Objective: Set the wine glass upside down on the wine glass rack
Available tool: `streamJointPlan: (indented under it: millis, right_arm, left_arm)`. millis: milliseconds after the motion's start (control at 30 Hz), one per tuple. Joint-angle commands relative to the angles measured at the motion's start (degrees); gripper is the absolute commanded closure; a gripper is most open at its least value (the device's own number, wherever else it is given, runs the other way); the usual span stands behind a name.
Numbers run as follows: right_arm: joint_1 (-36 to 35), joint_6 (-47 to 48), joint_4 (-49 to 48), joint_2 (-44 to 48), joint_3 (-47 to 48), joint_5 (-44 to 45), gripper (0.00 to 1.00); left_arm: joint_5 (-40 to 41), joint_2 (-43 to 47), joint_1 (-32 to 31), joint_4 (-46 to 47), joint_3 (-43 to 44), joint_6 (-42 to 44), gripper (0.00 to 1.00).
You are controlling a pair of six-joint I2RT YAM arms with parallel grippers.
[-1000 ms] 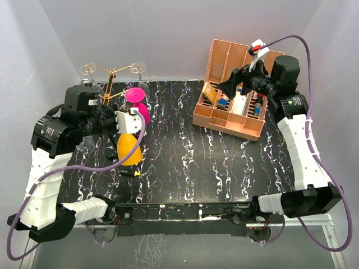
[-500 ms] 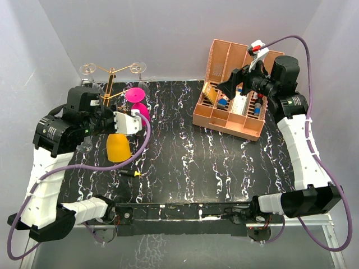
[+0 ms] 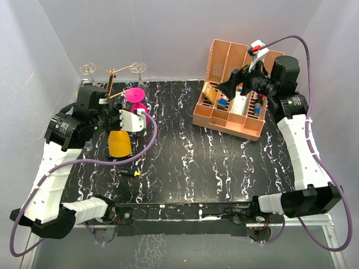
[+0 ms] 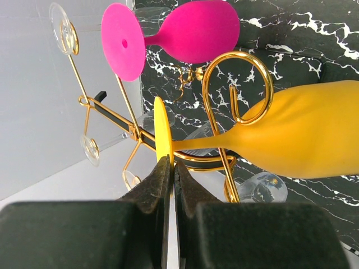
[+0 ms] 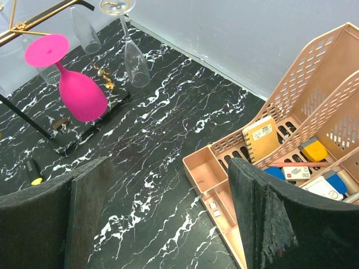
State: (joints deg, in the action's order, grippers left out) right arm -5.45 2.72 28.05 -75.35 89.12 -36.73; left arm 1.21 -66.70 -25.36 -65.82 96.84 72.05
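My left gripper (image 4: 171,163) is shut on the thin foot of a yellow wine glass (image 4: 303,131), which hangs bowl down at the gold wire rack (image 4: 238,84). Its stem runs just under a curled scroll arm; I cannot tell whether it rests on it. In the top view the yellow glass (image 3: 119,143) hangs below my left gripper (image 3: 119,124), just in front of the rack (image 3: 110,78). A pink wine glass (image 4: 190,31) hangs upside down on the rack. My right gripper (image 5: 168,213) is open and empty, held high over the table.
Clear glasses (image 5: 136,61) hang on the rack's far arms. A salmon-pink file organiser (image 3: 230,106) with a notebook and small items stands at the back right, below my right gripper (image 3: 231,84). A small black and yellow object (image 3: 130,173) lies on the black marbled table.
My left gripper has carried the yellow glass left and back towards the rack, still shut on its foot. The right arm has not moved.
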Motion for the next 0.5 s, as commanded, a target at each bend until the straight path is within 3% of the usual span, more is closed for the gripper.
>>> streamJointPlan:
  millis: [0,467]
  right_arm:
    - [0.34,-0.1,-3.64,1.03,0.0,-0.97,0.08]
    - [0.3,-0.04,-3.8,0.84,0.01,-1.33,0.08]
  left_arm:
    - [0.26,0.47,-0.24,3.07,-1.56,1.52,1.0]
    - [-3.26,0.51,-0.26,5.21,-4.32,2.02,1.0]
